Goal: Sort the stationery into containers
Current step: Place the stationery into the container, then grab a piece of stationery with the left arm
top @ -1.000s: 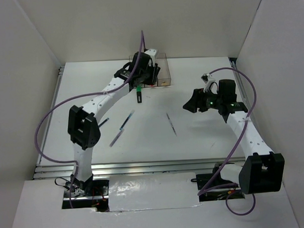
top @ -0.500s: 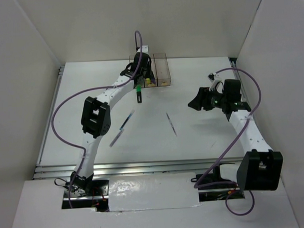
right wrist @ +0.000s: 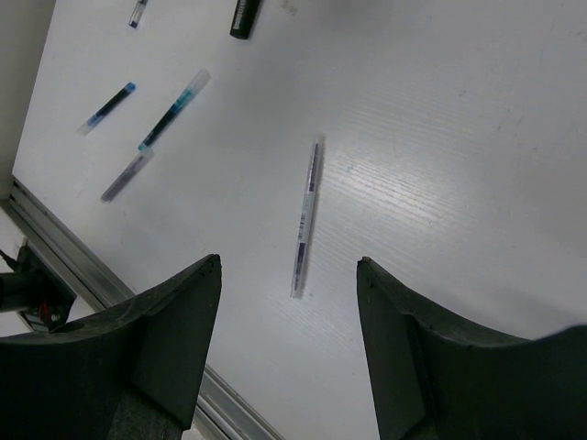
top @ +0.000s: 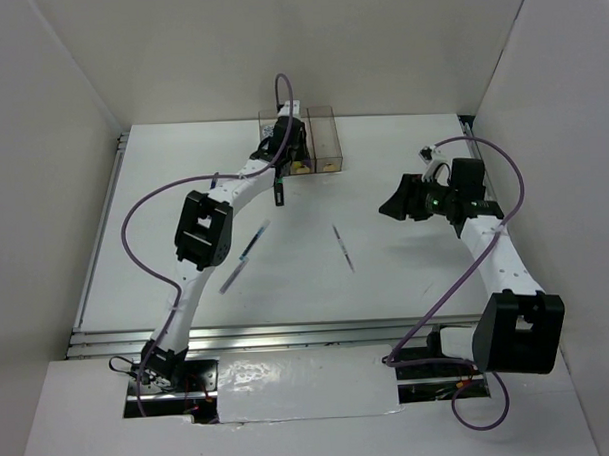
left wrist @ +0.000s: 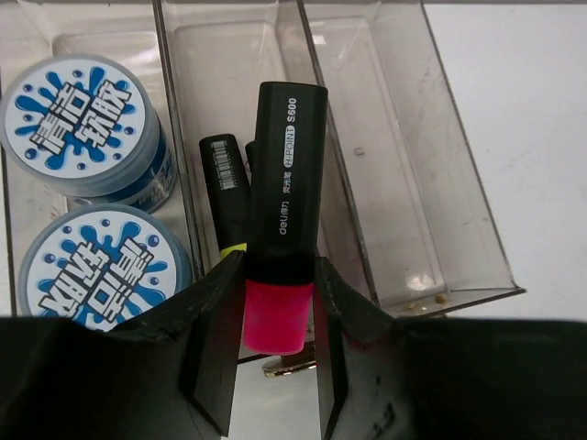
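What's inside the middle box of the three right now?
A yellow-capped highlighter lies in the middle box. The pink-capped highlighter, held in the left jaws, slants over that box and covers whatever lies beneath it.

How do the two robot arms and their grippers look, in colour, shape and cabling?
The left arm and the right arm both have white tubular links with blocky black joint housings. A purple cable runs loosely along each. The left gripper and the right gripper each have two matte black, wedge-shaped fingers.
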You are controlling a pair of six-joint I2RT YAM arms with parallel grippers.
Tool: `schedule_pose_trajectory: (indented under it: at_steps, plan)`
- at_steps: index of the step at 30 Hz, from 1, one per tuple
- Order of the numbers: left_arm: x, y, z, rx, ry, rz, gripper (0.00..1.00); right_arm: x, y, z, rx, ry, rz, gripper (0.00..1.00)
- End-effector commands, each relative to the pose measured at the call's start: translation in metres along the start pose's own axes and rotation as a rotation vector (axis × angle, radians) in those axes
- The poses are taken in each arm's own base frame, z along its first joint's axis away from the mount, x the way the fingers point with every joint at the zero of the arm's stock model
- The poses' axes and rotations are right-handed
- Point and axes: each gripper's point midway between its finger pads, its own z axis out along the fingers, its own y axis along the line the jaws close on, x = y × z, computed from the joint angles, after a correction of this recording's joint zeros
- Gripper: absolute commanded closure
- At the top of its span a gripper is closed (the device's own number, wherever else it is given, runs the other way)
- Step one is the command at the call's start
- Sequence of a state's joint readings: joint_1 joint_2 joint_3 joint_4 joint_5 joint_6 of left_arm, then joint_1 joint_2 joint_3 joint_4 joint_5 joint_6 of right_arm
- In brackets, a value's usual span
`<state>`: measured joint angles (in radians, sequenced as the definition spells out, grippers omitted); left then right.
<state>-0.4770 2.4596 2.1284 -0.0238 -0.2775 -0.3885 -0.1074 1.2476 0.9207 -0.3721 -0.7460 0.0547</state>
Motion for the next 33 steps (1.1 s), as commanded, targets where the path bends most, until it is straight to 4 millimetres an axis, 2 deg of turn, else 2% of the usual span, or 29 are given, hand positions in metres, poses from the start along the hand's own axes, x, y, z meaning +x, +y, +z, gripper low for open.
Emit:
schedule_pose_trajectory:
  at_steps: [1, 2, 3, 6, 8, 11, 13, 14, 15, 16, 17, 18, 21, 22, 23, 27, 30, 31, 33]
  plan:
    - [-0.031, -0.003, 0.009, 0.004, -0.119, -0.021, 0.80, -0.019, 0.006, -0.007, -0.019, -0.031, -0.037, 0.33]
    - [-0.031, -0.003, 0.010, 0.004, -0.120, -0.018, 0.77, -0.018, 0.005, -0.007, -0.016, -0.030, -0.034, 0.33]
    - [-0.030, -0.004, 0.011, 0.006, -0.120, -0.020, 0.57, -0.019, 0.005, -0.007, -0.017, -0.031, -0.036, 0.33]
    - [-0.031, -0.004, 0.011, 0.002, -0.128, -0.020, 0.32, -0.019, 0.005, -0.008, -0.016, -0.028, -0.033, 0.32]
    - [-0.044, -0.003, 0.006, -0.005, -0.152, -0.020, 0.29, -0.019, 0.004, -0.008, -0.016, -0.028, -0.032, 0.32]
    - [-0.053, -0.001, -0.003, -0.017, -0.157, -0.018, 0.30, -0.022, 0.006, -0.008, -0.019, -0.034, -0.037, 0.32]
    - [-0.063, 0.003, -0.021, -0.028, -0.154, -0.028, 0.32, -0.023, 0.008, -0.010, -0.018, -0.037, -0.041, 0.32]
    - [-0.040, 0.012, -0.024, -0.049, -0.103, -0.018, 0.33, -0.022, 0.009, -0.010, -0.019, -0.036, -0.043, 0.32]
    - [-0.065, 0.009, -0.047, -0.036, -0.141, -0.042, 0.34, -0.023, 0.011, -0.013, -0.015, -0.045, -0.049, 0.32]
    - [-0.066, 0.011, -0.057, -0.035, -0.142, -0.047, 0.34, -0.022, 0.011, -0.014, -0.014, -0.048, -0.051, 0.32]
    - [-0.043, 0.020, -0.063, -0.050, -0.101, -0.039, 0.34, -0.020, 0.012, -0.014, -0.015, -0.045, -0.053, 0.32]
    - [-0.064, 0.018, -0.083, -0.042, -0.134, -0.061, 0.35, -0.017, 0.013, -0.014, -0.018, -0.043, -0.052, 0.32]
    - [-0.051, 0.026, -0.108, -0.070, -0.080, -0.063, 0.36, -0.014, 0.019, -0.018, -0.022, -0.046, -0.062, 0.32]
    - [-0.035, 0.030, -0.112, -0.086, -0.046, -0.048, 0.37, -0.012, 0.021, -0.018, -0.024, -0.043, -0.061, 0.32]
    - [-0.038, 0.028, -0.122, -0.082, -0.049, -0.046, 0.37, -0.012, 0.021, -0.018, -0.022, -0.044, -0.065, 0.32]
    - [-0.008, 0.034, -0.132, -0.112, -0.011, -0.027, 0.35, -0.014, 0.029, -0.022, -0.023, -0.062, -0.078, 0.32]
    - [0.006, 0.036, -0.127, -0.142, 0.022, -0.064, 0.36, -0.013, 0.032, -0.025, -0.020, -0.068, -0.080, 0.32]
    - [0.019, 0.042, -0.124, -0.172, 0.055, -0.070, 0.36, -0.012, 0.032, -0.025, -0.020, -0.068, -0.078, 0.32]
    - [0.027, 0.043, -0.121, -0.177, 0.072, -0.078, 0.37, -0.012, 0.033, -0.028, -0.018, -0.073, -0.085, 0.32]
